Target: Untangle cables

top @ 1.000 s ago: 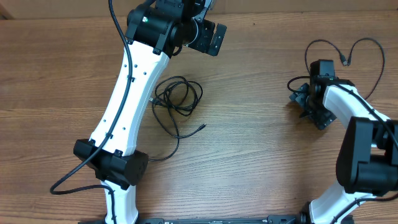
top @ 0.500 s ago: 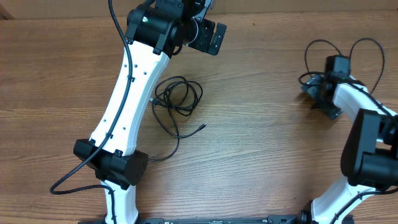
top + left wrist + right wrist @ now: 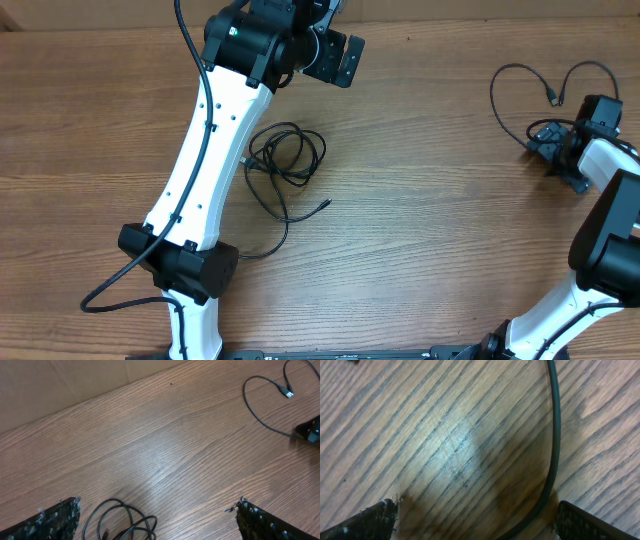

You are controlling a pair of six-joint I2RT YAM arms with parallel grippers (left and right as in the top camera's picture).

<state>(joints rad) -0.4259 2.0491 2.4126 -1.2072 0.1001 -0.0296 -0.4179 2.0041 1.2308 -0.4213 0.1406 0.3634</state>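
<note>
No readable text, labels or numbers anywhere, perhaps for blur.

left arm (image 3: 205, 150): long white shell dotted with small dark screws, black joint housings, thick black wire (image 3: 205, 100) alongside. right arm (image 3: 605, 240) alike. left hand (image 3: 156, 521) fingers (image 3: 55, 521) black, rough-edged.

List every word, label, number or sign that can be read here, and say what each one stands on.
None: no readable text shows in any view.
Left arm and right arm: plain white and black, no marking to read.
Coiled cable and the cable under the right wrist: no print visible.
Wooden table: bare grain only.
</note>
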